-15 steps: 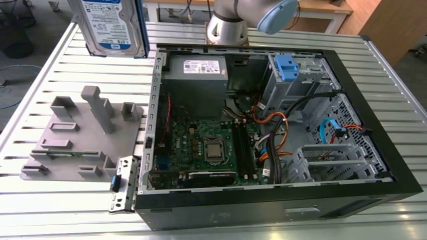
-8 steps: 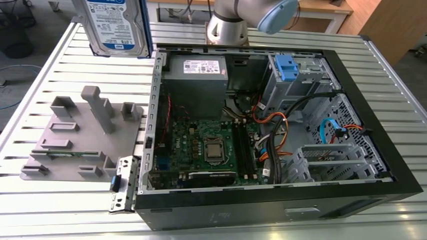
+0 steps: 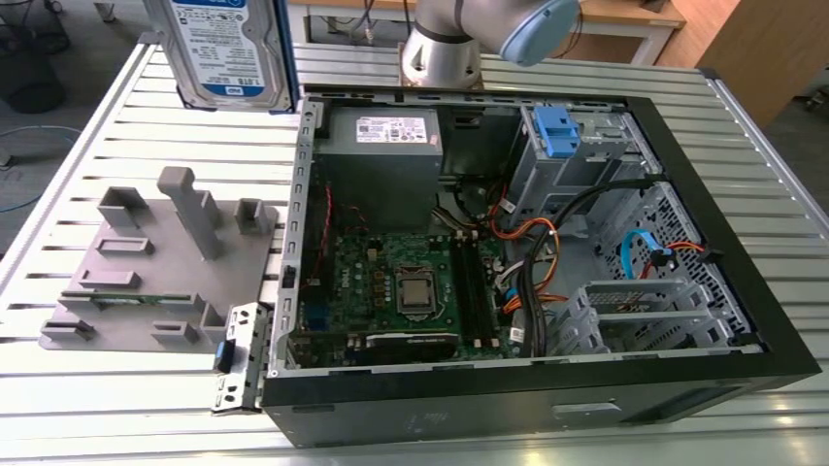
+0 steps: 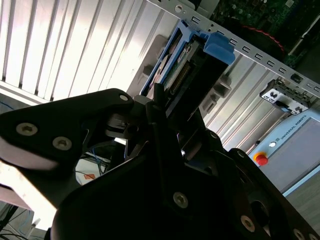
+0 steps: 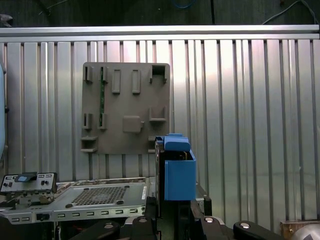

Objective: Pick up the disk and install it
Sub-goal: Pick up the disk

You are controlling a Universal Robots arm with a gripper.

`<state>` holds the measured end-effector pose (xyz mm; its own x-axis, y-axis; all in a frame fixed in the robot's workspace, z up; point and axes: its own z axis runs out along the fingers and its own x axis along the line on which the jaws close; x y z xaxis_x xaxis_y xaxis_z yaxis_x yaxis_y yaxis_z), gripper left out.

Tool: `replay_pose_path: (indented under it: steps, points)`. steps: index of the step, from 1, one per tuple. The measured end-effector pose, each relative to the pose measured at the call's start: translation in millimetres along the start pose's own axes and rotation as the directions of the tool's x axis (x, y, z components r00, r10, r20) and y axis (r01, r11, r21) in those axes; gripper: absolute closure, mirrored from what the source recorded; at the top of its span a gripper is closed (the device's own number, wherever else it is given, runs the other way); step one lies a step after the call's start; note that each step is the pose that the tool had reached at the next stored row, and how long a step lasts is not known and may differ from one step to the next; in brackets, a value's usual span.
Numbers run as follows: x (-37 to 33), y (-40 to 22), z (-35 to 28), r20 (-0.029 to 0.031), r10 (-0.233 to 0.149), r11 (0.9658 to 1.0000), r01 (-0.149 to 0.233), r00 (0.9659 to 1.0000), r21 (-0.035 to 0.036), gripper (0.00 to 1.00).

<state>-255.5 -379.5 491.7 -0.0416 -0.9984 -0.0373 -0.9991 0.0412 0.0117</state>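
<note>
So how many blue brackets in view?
2. One frames the disk held in the gripper; one bare clip sits in the drive cage inside the case, exterior view's right. More may be hidden.

You see a silver-grey arm (image 3: pixel 441 49) with a pale blue round cap (image 3: pixel 538 29); the gripper (image 4: pixel 175 107) is matte black, angular plates dotted with silver screws (image 4: pixel 26 129).

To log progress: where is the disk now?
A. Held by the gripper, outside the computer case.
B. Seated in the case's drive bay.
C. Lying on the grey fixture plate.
A: the gripper is shut on the disk, which the exterior view shows in the air beside the open computer case.
</note>
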Motion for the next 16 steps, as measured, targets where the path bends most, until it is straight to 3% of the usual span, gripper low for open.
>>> replay_pose_path:
  steps: [16]
  points:
    - [-0.4, -10.2, -0.1, 0.0001, 0.000, 1.0000, 0.000, 1.0000, 0.0001, 0.65]
